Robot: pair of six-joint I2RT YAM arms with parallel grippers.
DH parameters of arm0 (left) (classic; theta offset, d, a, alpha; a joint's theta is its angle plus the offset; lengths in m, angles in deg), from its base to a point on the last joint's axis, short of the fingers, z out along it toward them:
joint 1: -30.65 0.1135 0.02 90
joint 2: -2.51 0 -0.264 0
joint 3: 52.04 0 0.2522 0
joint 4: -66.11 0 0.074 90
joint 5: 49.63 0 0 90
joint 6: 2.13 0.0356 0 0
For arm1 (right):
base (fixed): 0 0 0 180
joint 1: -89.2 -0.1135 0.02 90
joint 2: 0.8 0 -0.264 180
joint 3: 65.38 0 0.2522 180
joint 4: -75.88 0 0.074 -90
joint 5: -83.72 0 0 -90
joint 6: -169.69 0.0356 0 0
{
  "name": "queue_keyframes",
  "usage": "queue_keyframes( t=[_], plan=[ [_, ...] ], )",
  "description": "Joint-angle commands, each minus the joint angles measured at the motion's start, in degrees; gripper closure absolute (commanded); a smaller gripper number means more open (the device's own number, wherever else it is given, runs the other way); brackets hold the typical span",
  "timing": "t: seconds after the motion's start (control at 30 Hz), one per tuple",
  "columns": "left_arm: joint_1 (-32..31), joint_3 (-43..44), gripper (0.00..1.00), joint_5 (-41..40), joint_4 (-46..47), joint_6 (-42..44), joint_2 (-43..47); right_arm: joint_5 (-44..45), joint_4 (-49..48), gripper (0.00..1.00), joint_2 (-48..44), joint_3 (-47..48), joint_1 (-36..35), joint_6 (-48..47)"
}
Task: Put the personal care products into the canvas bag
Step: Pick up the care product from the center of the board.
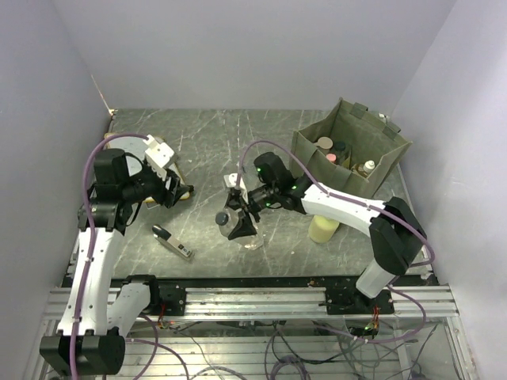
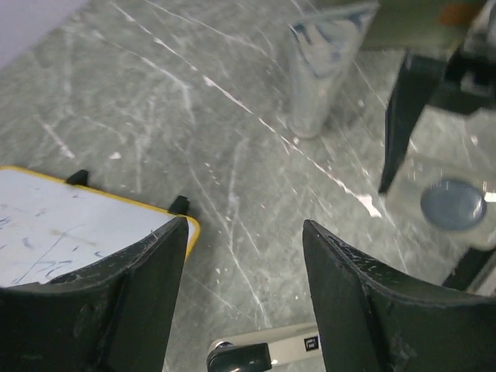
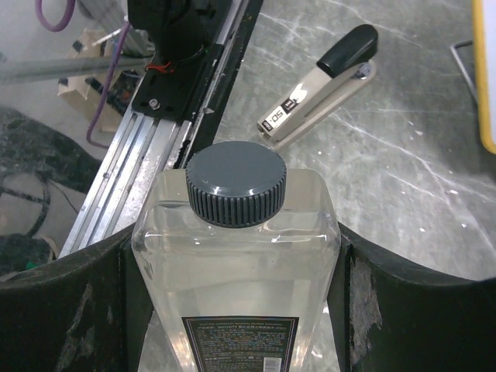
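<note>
right gripper clasps the clear bottle; left gripper gapes, empty. next, likely: carry it far right, over the bag.

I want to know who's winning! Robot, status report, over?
Left gripper open, empty. Right gripper shut on clear rectangular grey-capped bottle. Olive-green canvas bag part filled. Pale yellow bottle stands near the path.
</note>
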Motion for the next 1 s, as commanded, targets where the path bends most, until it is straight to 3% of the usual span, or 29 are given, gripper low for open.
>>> queue_keyframes(
  t=[0.0, 0.1, 0.33, 0.67, 0.97],
  plan=[
    [-2.4, 1.0, 0.30, 8.1, -8.9, 13.9, -3.7, -5.2, -11.9, 0.73, -5.7, -2.0, 3.0, 7.0],
    [-6.5, -0.6, 0.31, 7.8, -9.1, 17.5, -4.9, -6.4, -14.2, 0.72, -6.5, -2.9, 4.7, 8.7],
    [-19.7, -1.4, 0.30, 3.0, -0.6, 12.6, -8.1, -6.7, -11.4, 0.72, -5.7, 0.8, 5.8, 9.2],
    [-23.8, -4.1, 0.30, 4.4, 12.7, 1.4, -9.4, -7.7, -13.4, 0.67, -5.2, 0.7, 6.1, 11.6],
    [-23.9, -4.0, 0.30, 7.9, 16.1, -4.0, -11.3, -8.5, -18.2, 0.59, -5.0, -0.6, 5.8, 15.3]
  ],
)
